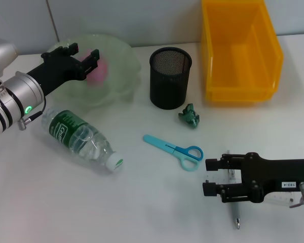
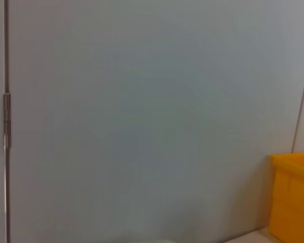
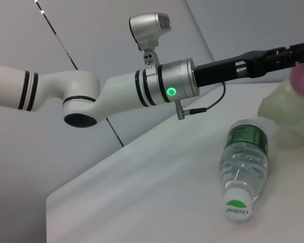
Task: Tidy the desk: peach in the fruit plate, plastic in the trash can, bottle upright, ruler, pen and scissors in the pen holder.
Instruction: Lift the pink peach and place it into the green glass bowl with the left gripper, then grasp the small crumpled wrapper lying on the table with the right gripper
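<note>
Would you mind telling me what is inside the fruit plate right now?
The fruit plate holds the pink peach, with the left pincer over it. The pincer hides part of the peach, but is not gripping it.

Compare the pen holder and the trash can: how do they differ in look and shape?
The pen holder is a black wire-mesh cylinder; the trash can is a bright yellow solid-walled rectangular bin. The pen holder is clearly smaller than the trash can. Both stand upright on the desk, open at the top, and neither shows anything inside.
</note>
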{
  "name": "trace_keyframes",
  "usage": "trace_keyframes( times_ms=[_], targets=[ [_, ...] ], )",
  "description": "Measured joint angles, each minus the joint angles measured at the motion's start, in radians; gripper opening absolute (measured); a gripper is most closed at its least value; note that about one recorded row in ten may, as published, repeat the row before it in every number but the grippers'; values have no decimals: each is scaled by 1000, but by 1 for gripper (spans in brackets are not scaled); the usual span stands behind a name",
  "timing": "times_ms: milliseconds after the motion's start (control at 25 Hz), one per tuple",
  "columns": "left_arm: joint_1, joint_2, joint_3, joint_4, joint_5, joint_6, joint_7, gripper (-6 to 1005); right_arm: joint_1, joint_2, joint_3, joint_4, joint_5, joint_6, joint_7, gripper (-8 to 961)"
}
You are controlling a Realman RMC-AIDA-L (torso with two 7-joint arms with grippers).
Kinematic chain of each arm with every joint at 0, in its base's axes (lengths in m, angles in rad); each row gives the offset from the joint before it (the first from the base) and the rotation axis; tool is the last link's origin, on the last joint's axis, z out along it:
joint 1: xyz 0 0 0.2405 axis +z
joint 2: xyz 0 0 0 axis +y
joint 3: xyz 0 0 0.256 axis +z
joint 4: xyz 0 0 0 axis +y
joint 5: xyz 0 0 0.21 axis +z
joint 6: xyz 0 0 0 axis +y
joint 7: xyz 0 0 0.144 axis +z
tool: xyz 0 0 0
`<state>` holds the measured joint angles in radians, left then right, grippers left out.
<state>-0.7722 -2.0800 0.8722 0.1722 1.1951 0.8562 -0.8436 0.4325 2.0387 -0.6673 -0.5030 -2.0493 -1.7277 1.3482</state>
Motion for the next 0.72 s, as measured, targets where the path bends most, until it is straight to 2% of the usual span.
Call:
trace_keyframes(
  times_ms=[320, 480, 520, 560, 600, 640, 680, 720],
  targets=[
    [-1, 0, -7, -1, -5, -1, 0, 625, 3, 0, 0, 0, -1, 2, 0, 756],
    [7, 2, -6, 2, -14, 43, -52, 718, 3, 1, 0, 0, -2, 2, 0, 756],
    [28, 11, 2, 17, -8, 121, -132, 748, 3, 1, 1, 0, -2, 2, 0, 757],
    [28, 11, 2, 17, -8, 121, -132, 777, 3, 1, 1, 0, -2, 2, 0, 757],
    [46, 16, 11, 35, -2, 174, -185, 807, 2, 1, 3, 0, -2, 2, 0, 757],
    [95, 24, 46, 94, 16, 280, -298, 806, 0, -1, 6, 0, -2, 2, 0, 757],
    [95, 24, 46, 94, 16, 280, -298, 806, 0, -1, 6, 0, -2, 2, 0, 757],
    [132, 28, 80, 143, 28, 339, -363, 805, 0, -1, 7, -1, -2, 2, 0, 757]
  ],
)
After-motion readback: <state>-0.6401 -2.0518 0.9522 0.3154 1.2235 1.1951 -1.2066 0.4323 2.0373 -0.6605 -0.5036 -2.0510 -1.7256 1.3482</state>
